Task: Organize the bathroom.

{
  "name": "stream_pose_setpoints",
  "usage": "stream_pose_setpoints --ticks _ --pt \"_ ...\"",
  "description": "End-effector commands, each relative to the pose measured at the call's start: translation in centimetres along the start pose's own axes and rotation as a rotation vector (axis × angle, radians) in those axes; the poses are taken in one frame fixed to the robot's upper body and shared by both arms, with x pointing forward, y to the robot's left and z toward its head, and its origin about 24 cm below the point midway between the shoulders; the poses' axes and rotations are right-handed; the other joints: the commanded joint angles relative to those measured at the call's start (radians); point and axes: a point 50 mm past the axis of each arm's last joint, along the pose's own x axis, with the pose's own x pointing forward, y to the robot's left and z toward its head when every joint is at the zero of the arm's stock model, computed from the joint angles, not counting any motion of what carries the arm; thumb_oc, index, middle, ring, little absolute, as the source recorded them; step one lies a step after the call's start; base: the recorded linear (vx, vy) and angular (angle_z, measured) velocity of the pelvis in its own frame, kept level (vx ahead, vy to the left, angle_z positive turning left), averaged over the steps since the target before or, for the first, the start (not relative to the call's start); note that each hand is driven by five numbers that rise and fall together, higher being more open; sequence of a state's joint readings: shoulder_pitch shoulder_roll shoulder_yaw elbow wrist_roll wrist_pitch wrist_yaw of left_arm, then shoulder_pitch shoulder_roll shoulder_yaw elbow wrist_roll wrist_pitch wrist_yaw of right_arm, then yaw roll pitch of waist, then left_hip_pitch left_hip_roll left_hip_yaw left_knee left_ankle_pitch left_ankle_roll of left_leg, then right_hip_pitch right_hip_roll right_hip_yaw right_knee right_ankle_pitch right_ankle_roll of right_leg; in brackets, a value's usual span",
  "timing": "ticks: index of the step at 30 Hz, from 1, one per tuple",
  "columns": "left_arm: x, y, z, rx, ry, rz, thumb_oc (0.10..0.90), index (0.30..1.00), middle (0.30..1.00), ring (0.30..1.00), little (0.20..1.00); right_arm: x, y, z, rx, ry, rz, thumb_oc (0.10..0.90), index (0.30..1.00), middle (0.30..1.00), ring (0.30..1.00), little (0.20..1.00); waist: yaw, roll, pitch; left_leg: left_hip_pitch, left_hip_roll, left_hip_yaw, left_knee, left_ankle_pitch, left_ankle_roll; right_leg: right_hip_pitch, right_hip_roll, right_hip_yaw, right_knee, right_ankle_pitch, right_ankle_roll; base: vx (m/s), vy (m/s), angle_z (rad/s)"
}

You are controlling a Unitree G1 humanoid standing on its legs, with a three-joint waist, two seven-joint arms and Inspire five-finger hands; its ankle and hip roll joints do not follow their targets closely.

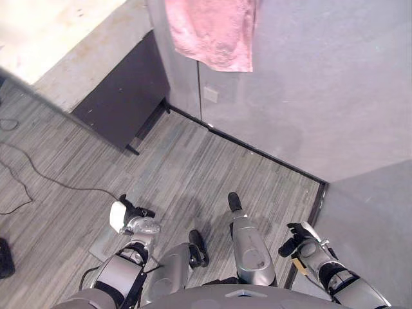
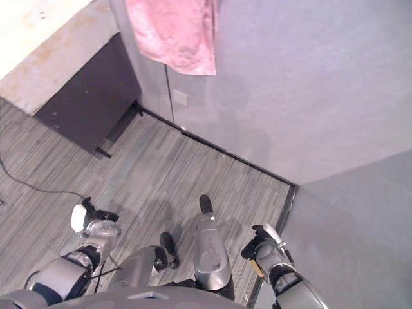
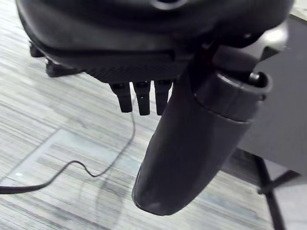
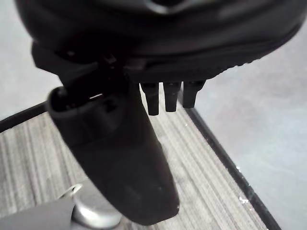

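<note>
A pink towel (image 1: 215, 32) hangs on the grey wall, high up and ahead of me. A pale countertop (image 1: 58, 45) runs along the far left, with a dark cabinet (image 1: 122, 96) beneath it. My left hand (image 1: 132, 215) hangs low at the left over the wood-pattern floor, with its fingers (image 3: 141, 98) relaxed and its thumb (image 3: 192, 143) out. It holds nothing. My right hand (image 1: 299, 235) hangs low at the right near the wall corner, with its thumb (image 4: 120, 163) and fingers loose, also holding nothing. Both hands are well below the towel and far from it.
A small white wall plate (image 1: 210, 94) sits below the towel. A dark baseboard (image 1: 257, 151) runs along the wall to a corner (image 1: 322, 187) at the right. The cabinet stands on thin legs (image 1: 132, 149). A dark object (image 1: 5, 257) lies at the left edge.
</note>
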State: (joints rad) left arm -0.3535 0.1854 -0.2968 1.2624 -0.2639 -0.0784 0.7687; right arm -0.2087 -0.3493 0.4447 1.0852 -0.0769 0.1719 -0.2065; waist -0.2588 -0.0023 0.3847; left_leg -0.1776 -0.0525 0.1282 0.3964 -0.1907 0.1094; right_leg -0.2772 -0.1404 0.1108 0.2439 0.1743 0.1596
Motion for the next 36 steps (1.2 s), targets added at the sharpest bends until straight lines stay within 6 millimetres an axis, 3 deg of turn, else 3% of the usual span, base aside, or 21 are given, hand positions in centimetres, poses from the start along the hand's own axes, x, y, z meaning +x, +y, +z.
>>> stream_pose_setpoints --ticks 1,4,11,13,15,18,20,22,28,31,36 --pt "2.3 3.5 1.5 -0.002 -0.08 0.12 0.8 0.9 0.9 0.9 0.9 0.3 -2.5 2.1 -0.103 -0.091 -0.108 0.8 0.9 0.9 0.9 0.9 0.042 0.009 -0.028 0.102 0.053 0.013 -0.214 0.064 -0.044 0.072 0.105 -0.006 0.037 -0.209 -0.024 -0.11 -0.012 1.05" --pt "2.1 3.2 1.1 -0.041 -0.044 0.115 0.8 0.9 0.9 0.9 0.9 0.3 -2.0 1.8 -0.13 -0.068 -0.112 0.8 0.9 0.9 0.9 0.9 0.058 0.004 -0.048 0.084 0.037 0.007 -0.232 0.084 -0.05 0.122 0.109 -0.008 -0.053 -0.195 -0.033 -0.08 -0.06 0.77" --pt "1.6 2.5 0.7 -0.099 0.008 0.1 0.8 0.9 0.9 0.9 0.9 0.3 -2.1 1.3 -0.133 -0.031 -0.145 0.8 0.9 0.9 0.9 0.9 0.041 0.004 -0.049 0.08 0.065 -0.005 -0.241 0.112 -0.067 0.108 0.14 -0.027 -0.017 -0.216 -0.055 -0.06 -0.06 0.5" --pt "1.5 2.3 0.5 -0.095 0.01 0.088 0.8 0.9 0.9 0.9 0.9 0.2 -2.1 1.0 -0.089 -0.011 -0.164 0.8 0.9 0.9 0.9 0.9 0.034 0.004 -0.054 0.087 0.077 0.008 -0.255 0.122 -0.074 0.124 0.148 -0.025 -0.032 -0.217 -0.061 -0.03 -0.068 0.42" --pt "1.0 1.3 0.8 -0.048 -0.033 0.039 0.8 0.9 0.9 0.9 0.9 0.1 -2.1 -0.3 0.028 0.045 -0.206 0.8 0.9 0.9 0.9 0.9 -0.005 0.001 -0.076 0.088 0.106 0.048 -0.231 0.118 -0.099 0.149 0.15 -0.001 -0.088 -0.195 -0.077 -0.05 -0.057 0.75" --pt "0.4 0.6 0.9 -0.057 -0.037 0.03 0.8 0.9 0.9 0.9 0.9 0.1 -2.5 0.0 0.013 0.018 -0.239 0.8 0.9 0.9 0.9 0.9 -0.022 -0.021 -0.105 0.077 0.126 -0.022 -0.142 0.09 -0.122 0.148 0.151 0.044 -0.094 -0.179 -0.086 -0.02 0.184 1.74" --pt "0.2 0.4 0.9 -0.072 -0.049 0.029 0.8 0.9 0.9 0.9 0.9 0.0 -2.7 0.3 -0.017 -0.011 -0.249 0.8 0.9 0.9 0.9 0.9 -0.028 -0.023 -0.104 0.071 0.139 -0.044 -0.106 0.108 -0.13 0.141 0.151 0.08 -0.091 -0.172 -0.086 -0.06 0.284 0.33" --pt "0.0 0.1 1.4 -0.087 -0.066 0.036 0.8 0.9 0.9 0.9 0.9 0.1 -3.1 0.8 -0.04 -0.047 -0.258 0.8 0.9 0.9 0.9 0.9 -0.032 -0.019 -0.094 0.074 0.132 -0.038 -0.113 0.07 -0.117 0.118 0.13 0.091 -0.066 -0.181 -0.067 -0.09 0.277 -0.23" --pt "0.3 0.6 2.7 -0.138 -0.099 0.093 0.8 0.9 0.9 0.9 0.9 0.2 -4.8 3.5 -0.098 -0.159 -0.283 0.8 0.9 0.9 0.9 0.9 -0.05 0.021 -0.029 0.109 0.106 0.024 -0.227 0.053 -0.079 0.009 0.09 0.102 -0.02 -0.159 -0.011 -0.17 0.275 -0.13" --pt "1.1 1.8 1.9 -0.153 -0.049 0.119 0.8 0.9 0.9 0.9 0.9 0.3 -4.7 4.3 -0.117 -0.171 -0.268 0.8 0.9 0.9 0.9 0.9 -0.04 0.018 -0.021 0.108 0.097 0.038 -0.201 0.027 -0.065 0.009 0.074 0.097 -0.027 -0.149 -0.005 -0.06 0.081 -0.1" --pt "1.5 2.8 -0.2 -0.13 0.014 0.125 0.8 0.9 0.9 0.9 0.9 0.2 -4.1 3.8 -0.085 -0.143 -0.267 0.8 0.9 0.9 0.9 0.9 -0.012 0.01 -0.038 0.104 0.087 0.04 -0.174 0.013 -0.056 0.053 0.053 0.078 -0.048 -0.158 -0.005 0.01 0.042 0.01"
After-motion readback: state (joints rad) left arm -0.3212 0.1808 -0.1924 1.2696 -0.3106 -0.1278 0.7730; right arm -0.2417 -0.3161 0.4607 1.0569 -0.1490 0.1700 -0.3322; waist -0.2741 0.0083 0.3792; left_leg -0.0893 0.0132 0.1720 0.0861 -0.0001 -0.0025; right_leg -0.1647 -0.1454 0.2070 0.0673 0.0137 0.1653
